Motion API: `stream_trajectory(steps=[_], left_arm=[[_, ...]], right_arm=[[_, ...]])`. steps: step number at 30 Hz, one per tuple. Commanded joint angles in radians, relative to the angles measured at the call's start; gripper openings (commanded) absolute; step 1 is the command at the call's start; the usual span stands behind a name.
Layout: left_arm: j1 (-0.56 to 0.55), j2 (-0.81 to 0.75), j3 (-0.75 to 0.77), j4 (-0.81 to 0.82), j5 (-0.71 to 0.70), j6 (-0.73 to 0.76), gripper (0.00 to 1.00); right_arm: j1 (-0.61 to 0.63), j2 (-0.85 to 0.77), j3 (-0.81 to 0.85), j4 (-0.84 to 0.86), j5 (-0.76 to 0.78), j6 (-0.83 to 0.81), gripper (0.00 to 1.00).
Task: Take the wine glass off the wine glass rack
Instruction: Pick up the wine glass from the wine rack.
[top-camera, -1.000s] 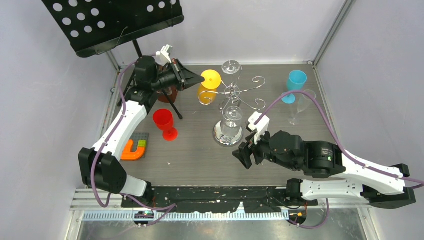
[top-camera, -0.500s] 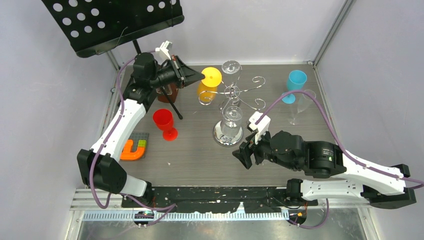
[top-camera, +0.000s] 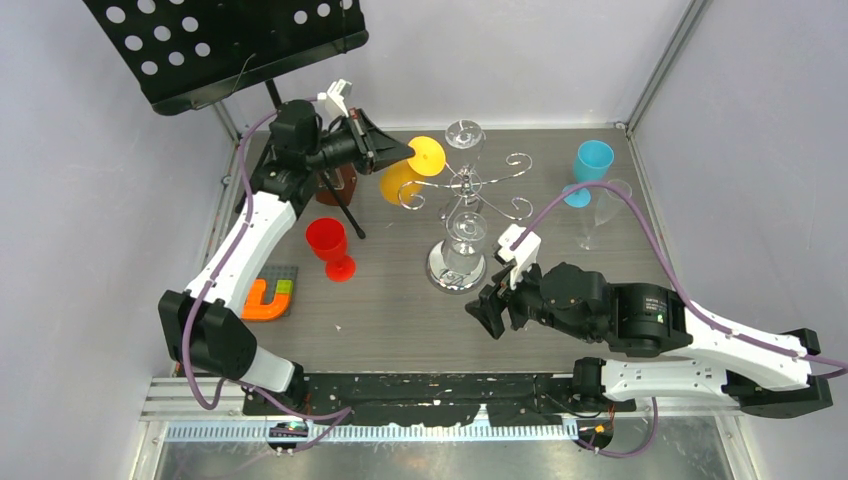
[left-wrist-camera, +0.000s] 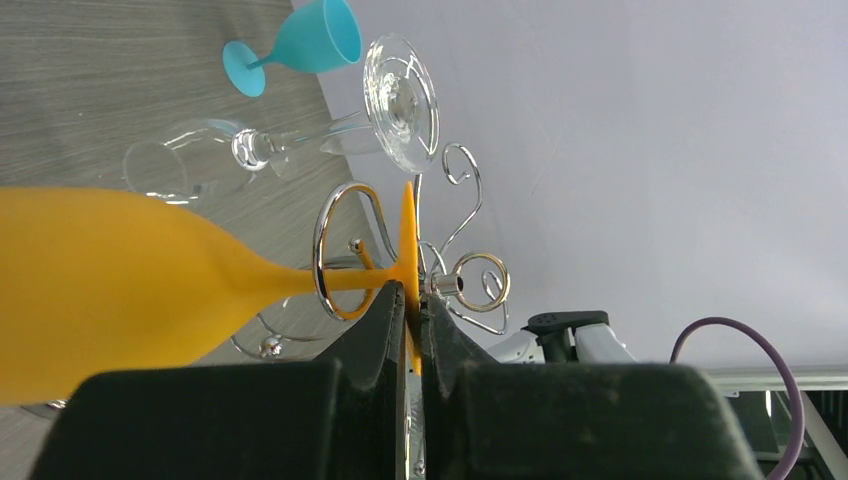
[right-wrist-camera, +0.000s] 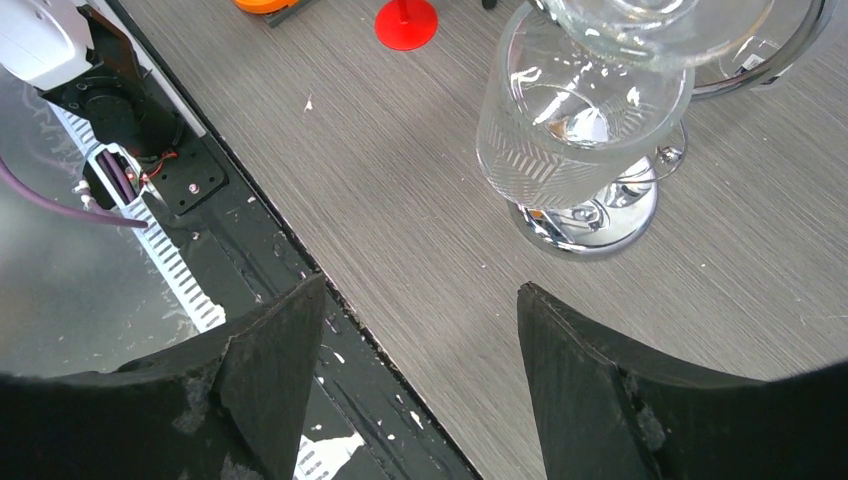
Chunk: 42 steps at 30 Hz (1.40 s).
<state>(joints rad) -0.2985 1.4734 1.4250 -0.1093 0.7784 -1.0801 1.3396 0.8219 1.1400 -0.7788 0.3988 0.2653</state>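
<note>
The chrome wine glass rack (top-camera: 456, 272) stands mid-table with its curled arms (top-camera: 500, 170) on top. A yellow wine glass (top-camera: 400, 182) hangs tilted at the rack's left arm. My left gripper (top-camera: 408, 152) is shut on the glass's round foot (left-wrist-camera: 408, 235), and its stem passes through a chrome loop (left-wrist-camera: 318, 255). The yellow bowl (left-wrist-camera: 100, 290) fills the left of the left wrist view. Two clear glasses (top-camera: 463, 133) (top-camera: 465, 235) hang on the rack. My right gripper (top-camera: 488, 308) is open and empty in front of the rack base (right-wrist-camera: 590, 225).
A red goblet (top-camera: 330, 248) stands left of the rack. A blue goblet (top-camera: 592, 162) and a clear flute (top-camera: 600, 215) are at the back right. A black music stand (top-camera: 240, 45) with tripod leg (top-camera: 342, 208) is at the back left. An orange U block (top-camera: 268, 295) lies near left.
My left gripper has lifted and turned a little with the yellow glass's foot in it. The yellow bowl has swung left and tilted. The right arm has not moved.
</note>
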Motion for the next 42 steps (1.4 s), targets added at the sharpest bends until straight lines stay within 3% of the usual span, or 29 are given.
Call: stream_trajectory(steps=[1,26,29,42], left_arm=[[-0.017,0.011,0.049,-0.015,0.018,0.039,0.06],[-0.030,0.041,0.125,-0.197,-0.009,0.142,0.10],[-0.034,0.051,0.142,-0.213,-0.010,0.153,0.00],[-0.037,0.012,0.187,-0.265,-0.073,0.187,0.00]], right_arm=[[0.002,-0.023,-0.007,0.036,0.012,0.012,0.76],[0.002,-0.001,-0.007,0.046,0.009,0.008,0.77],[0.003,-0.005,-0.010,0.047,0.011,0.011,0.77],[0.003,-0.022,-0.020,0.046,0.013,0.023,0.77]])
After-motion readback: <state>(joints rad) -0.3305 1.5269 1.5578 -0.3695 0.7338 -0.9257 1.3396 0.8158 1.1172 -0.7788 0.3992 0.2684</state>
